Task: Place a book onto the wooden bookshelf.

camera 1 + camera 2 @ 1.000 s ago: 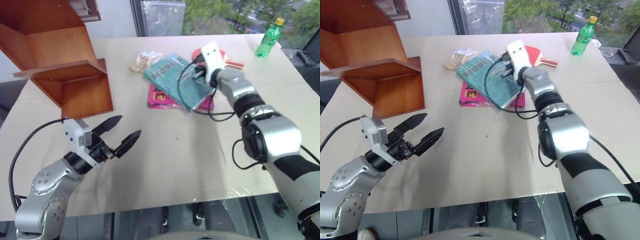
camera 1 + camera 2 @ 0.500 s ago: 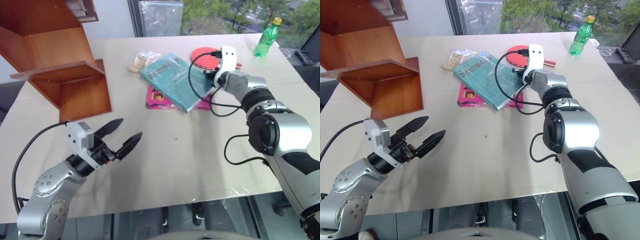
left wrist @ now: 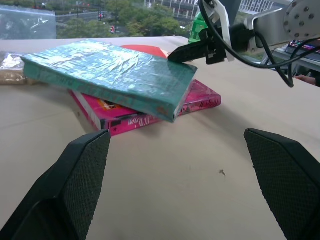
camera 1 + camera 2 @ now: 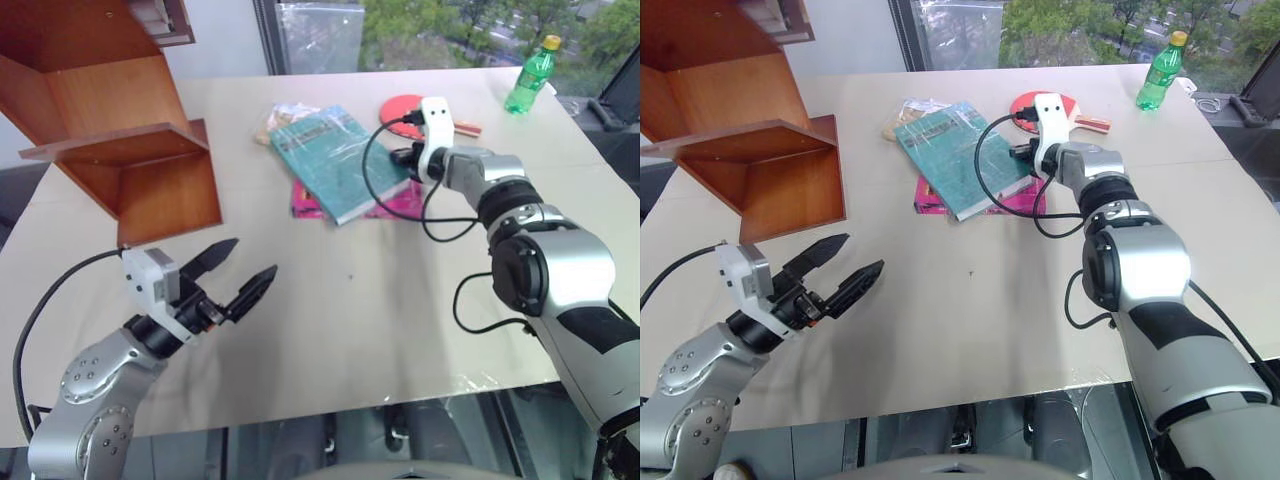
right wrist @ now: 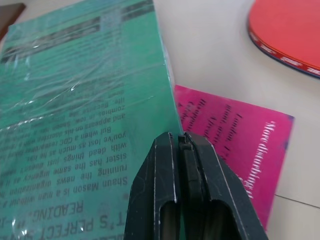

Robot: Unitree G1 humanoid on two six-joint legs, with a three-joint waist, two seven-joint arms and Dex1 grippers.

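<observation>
- Left eye view showed the pale table [image 4: 400, 330] spanning most of the scene, in front of a window.
- The wooden bookshelf [image 4: 130, 150] stood at the table's far left corner, its reddish boards bare.
- The book [image 4: 330, 160], teal and glossy, lay flat and skewed on top of a pink book [image 4: 400, 203] near the middle of the table's far half, well apart from the bookshelf.
- The left gripper [image 4: 240, 275] hovered above the near left part of the table, jaws spread wide with nothing between them, pointing toward the books.
- The right gripper [image 5: 182, 142] had its jaws pressed together, nothing in them, its tips at the teal book's right edge, over the pink cover.
- A red paddle [image 4: 403, 106] lay just behind the books.
- A green bottle [image 4: 530, 78] stood upright at the far right.
- A small clear packet [image 4: 282, 112] lay at the book's far left corner.
</observation>
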